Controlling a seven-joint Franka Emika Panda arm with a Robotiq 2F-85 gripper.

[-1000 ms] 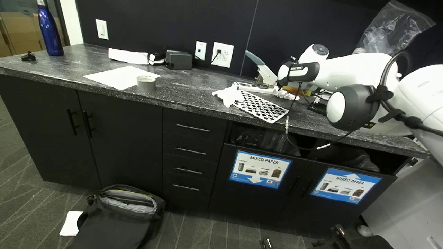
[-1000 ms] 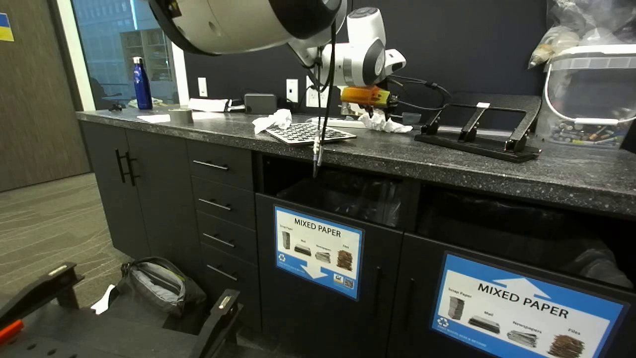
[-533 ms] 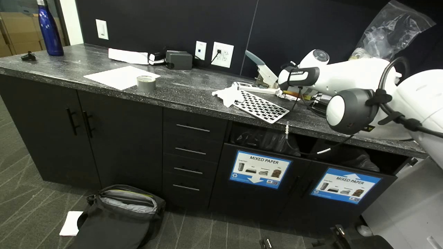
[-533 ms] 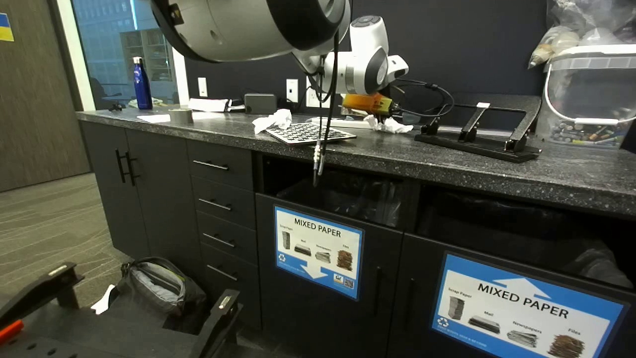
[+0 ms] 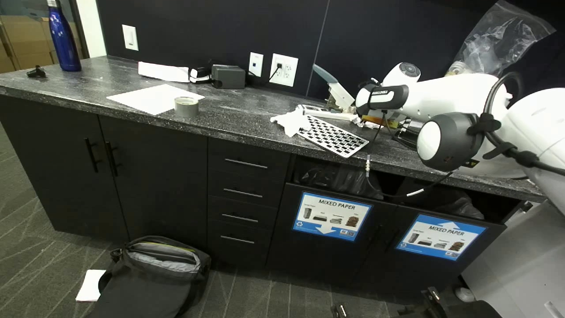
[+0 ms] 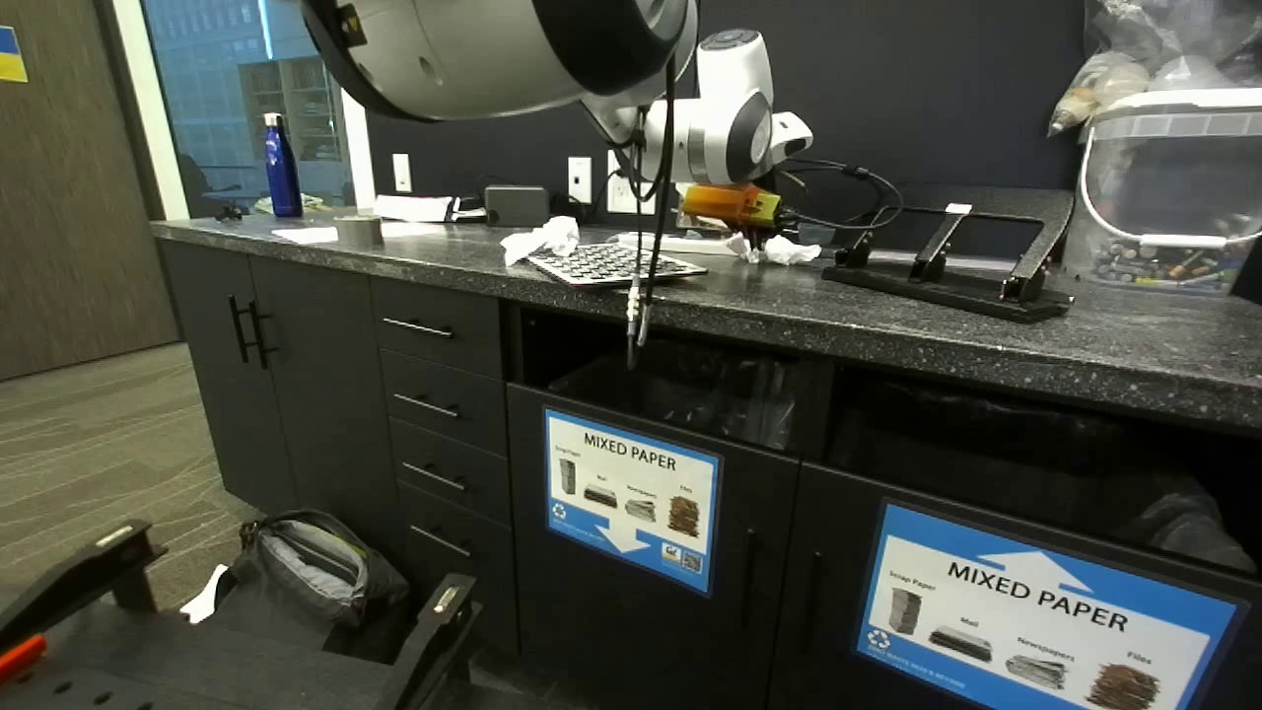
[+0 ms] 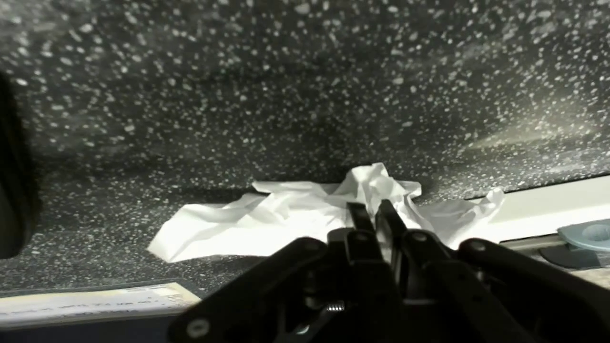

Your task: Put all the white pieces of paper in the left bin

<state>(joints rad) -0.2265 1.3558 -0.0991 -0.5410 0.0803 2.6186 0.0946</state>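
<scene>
A blue bottle [image 5: 64, 39] and a clear bucket [image 6: 1165, 192] stand on the speckled counter [image 5: 240, 114]. An open bag [image 5: 161, 280] lies on the carpet [image 5: 245, 289].

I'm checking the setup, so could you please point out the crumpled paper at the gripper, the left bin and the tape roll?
Crumpled paper [image 7: 305, 214]: in the wrist view, creased middle.
Left bin [image 6: 631, 503]: in an exterior view, its labelled front.
Tape roll [image 5: 186, 110]: in an exterior view, its curved side.
</scene>
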